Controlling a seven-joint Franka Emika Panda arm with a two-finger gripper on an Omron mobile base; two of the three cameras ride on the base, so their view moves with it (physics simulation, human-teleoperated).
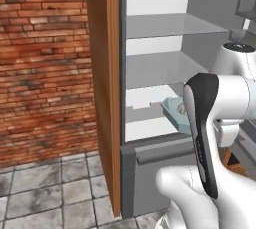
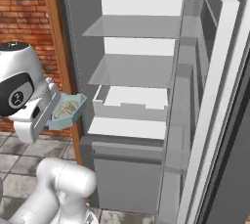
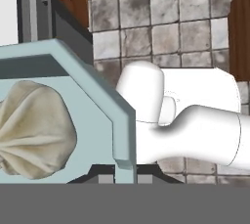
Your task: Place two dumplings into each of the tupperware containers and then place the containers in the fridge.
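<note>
Your gripper (image 3: 124, 176) has its fingers pressed tight on the near rim of the teal tupperware container (image 2: 68, 113), pinching the wall at the bottom edge of the hand view. There the tray (image 3: 88, 105) spreads up and to the left from the pinch, so nearly all of it lies beyond the fingertips rather than between them.

Inside it, you can see a pale, pleated dumpling (image 3: 31, 130) sitting on the tray floor, left of the gripped rim and apart from the fingers. In the right base view there seem to be pale lumps (image 2: 66, 108) in the tray, but they are too small for you to count.

From the left base view, the container (image 1: 176, 112) is held in the air in front of the open fridge (image 1: 155, 68), level with the lower shelf area and partly hidden behind the arm's dark joint. From the right base view it hangs just beside the fridge's brown wooden side edge (image 2: 61, 56), outside the cabinet, tipped slightly. The fridge door (image 2: 215, 96) stands open to the right, and the grey shelves (image 2: 136, 71) are in plain sight.
</note>
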